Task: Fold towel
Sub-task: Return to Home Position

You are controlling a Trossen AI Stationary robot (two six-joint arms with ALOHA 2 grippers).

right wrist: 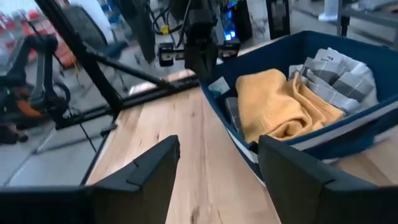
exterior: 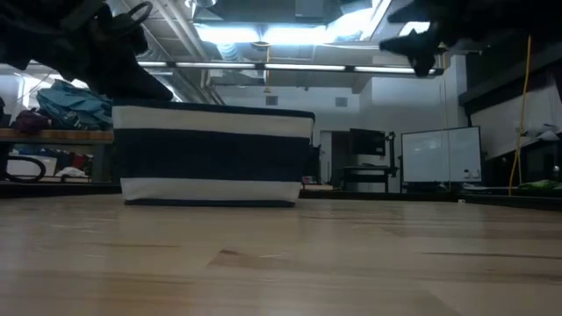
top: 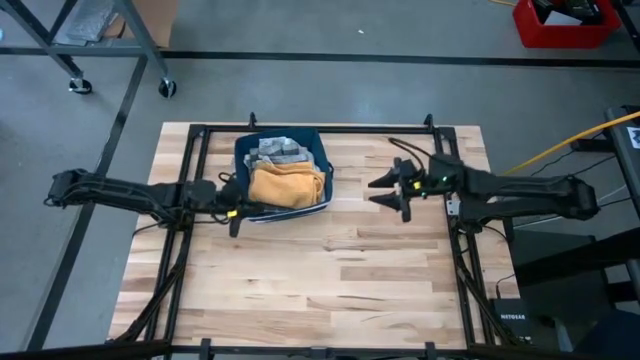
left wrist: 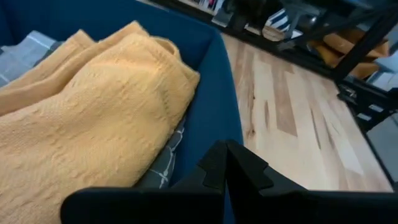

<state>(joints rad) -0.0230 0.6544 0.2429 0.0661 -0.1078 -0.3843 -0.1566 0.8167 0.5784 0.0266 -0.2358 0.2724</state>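
1. Towels are in. The yellow towel [top: 287, 186] lies folded inside the laundry organizer [top: 327, 168], in its front half, and the grey patterned towel [top: 280, 150] is tucked toward its back wall.
2. The left gripper [top: 237, 210] sits right at the organizer's left front corner, fingers [left wrist: 214, 165] pinched together on nothing.
3. The right gripper [top: 378, 192] hangs off the organizer's right side, clear of it, fingers spread wide and empty.
4. So all that's left is parking the arms, I'd say. The left one's the tricky bit: go up first, then pull away from the organizer, so it doesn't snag the rim or drag the soft wall.
5. The right one has open table [top: 340, 270] beside the organizer, so it can just retract.
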